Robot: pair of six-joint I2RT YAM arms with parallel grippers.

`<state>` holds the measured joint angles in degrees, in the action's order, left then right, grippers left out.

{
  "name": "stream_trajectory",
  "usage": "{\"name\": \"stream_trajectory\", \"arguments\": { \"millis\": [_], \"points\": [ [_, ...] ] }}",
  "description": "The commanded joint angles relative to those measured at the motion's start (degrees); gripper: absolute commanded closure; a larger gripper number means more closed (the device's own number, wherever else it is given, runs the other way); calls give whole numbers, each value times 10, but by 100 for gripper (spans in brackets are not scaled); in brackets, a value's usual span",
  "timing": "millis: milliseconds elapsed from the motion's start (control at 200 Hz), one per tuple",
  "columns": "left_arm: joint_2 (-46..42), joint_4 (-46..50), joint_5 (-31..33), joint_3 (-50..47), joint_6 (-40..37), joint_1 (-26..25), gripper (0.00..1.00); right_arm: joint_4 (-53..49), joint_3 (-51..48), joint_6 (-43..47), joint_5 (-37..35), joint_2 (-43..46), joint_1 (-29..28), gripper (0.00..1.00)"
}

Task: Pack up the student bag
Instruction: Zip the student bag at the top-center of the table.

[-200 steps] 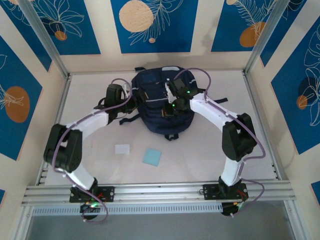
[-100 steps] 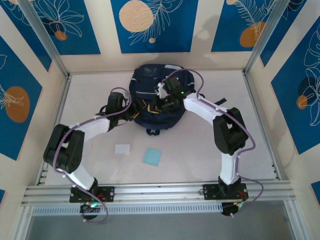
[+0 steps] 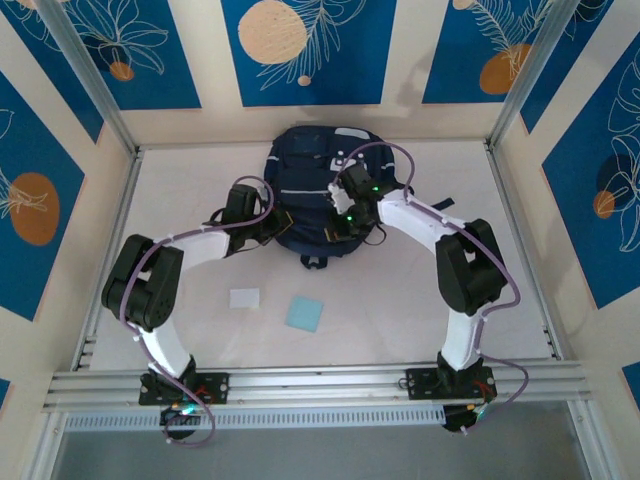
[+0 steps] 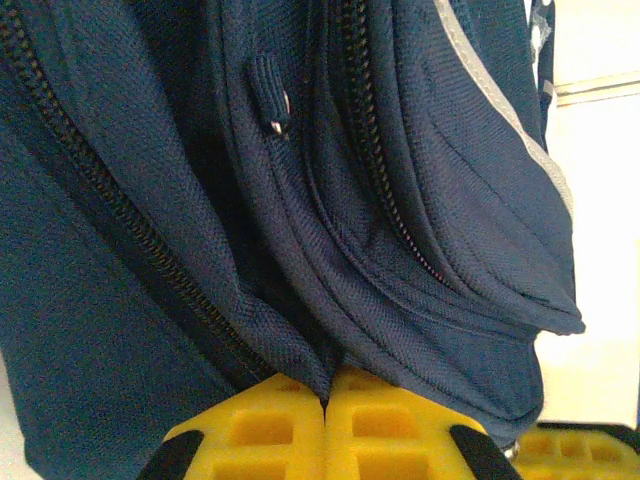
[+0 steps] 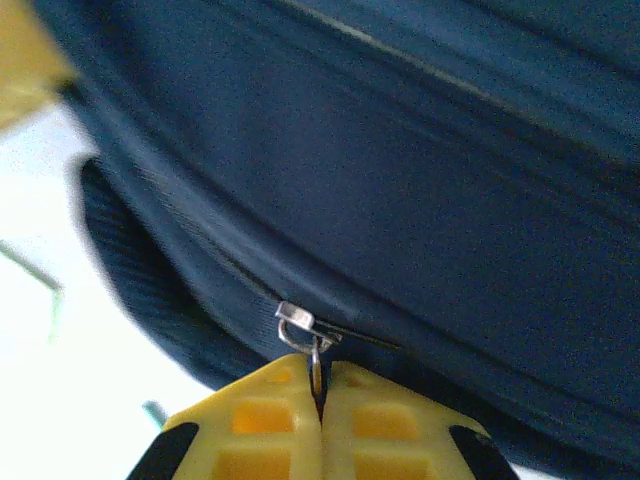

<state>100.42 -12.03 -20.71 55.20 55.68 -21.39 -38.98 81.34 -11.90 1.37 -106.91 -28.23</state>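
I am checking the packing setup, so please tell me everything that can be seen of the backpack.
The backpack is large, of navy woven fabric with grey reflective stripes, a pale patch and black zippers. It lies flat on the far middle of the white table. The left gripper pinches a fabric fold beside a zipper; the right gripper is shut on a metal zipper pull.

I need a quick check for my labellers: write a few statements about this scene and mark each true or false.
1. The left gripper pinches a fold of the bag. True.
2. The right gripper hangs open. False: it is shut on the bag's zipper pull.
3. The blue square lies inside the bag. False: it lies on the table, apart from the bag.
4. The white card lies left of the blue square. True.
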Motion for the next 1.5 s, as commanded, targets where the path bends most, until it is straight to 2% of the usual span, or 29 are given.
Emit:
{"name": "stream_trajectory", "arguments": {
  "millis": [0, 210, 345, 500, 635, 750, 850, 935, 990, 1035, 1070, 1225, 1375, 1495],
  "points": [
    [-13, -19, 74, 14, -24, 37, 100, -134, -12, 60, -132, 15, 40, 100],
    [-24, 2, 68, 13, -35, 45, 100, -95, 34, 149, -293, -48, 93, 100],
    [-34, 33, 72, 17, -48, 46, 100, -30, 83, 212, -341, -103, 138, 100],
    [-37, 44, 74, 6, -43, 46, 100, 17, 193, 217, -286, -168, 195, 100],
    [-47, 45, 84, -10, -38, 46, 100, 19, 294, 217, -252, -220, 213, 100],
    [-56, 58, 86, -8, -47, 46, 100, -36, 375, 230, -182, -250, 209, 100],
    [-65, 64, 89, -6, -54, 46, 100, -35, 383, 273, -171, -253, 190, 100],
    [-75, 64, 80, -5, -49, 47, 100, -69, 396, 283, -131, -252, 170, 100],
    [-86, 62, 73, -7, -37, 46, 82, -82, 395, 281, -101, -248, 155, 100],
    [-98, 61, 69, -10, -28, 46, 64, -86, 390, 279, -88, -245, 141, 100],
    [-108, 63, 66, -12, -21, 46, 56, -87, 387, 276, -85, -244, 128, 100],
    [-158, 86, 65, -15, -14, 42, 37, -80, 382, 268, -67, -235, 73, 100],
    [-195, 97, 71, -29, -1, 30, 25, -74, 395, 236, 5, -233, 36, 100],
    [-212, 78, 99, -66, 41, 19, 9, -57, 398, 193, 69, -233, 28, 100]
  ]
}}
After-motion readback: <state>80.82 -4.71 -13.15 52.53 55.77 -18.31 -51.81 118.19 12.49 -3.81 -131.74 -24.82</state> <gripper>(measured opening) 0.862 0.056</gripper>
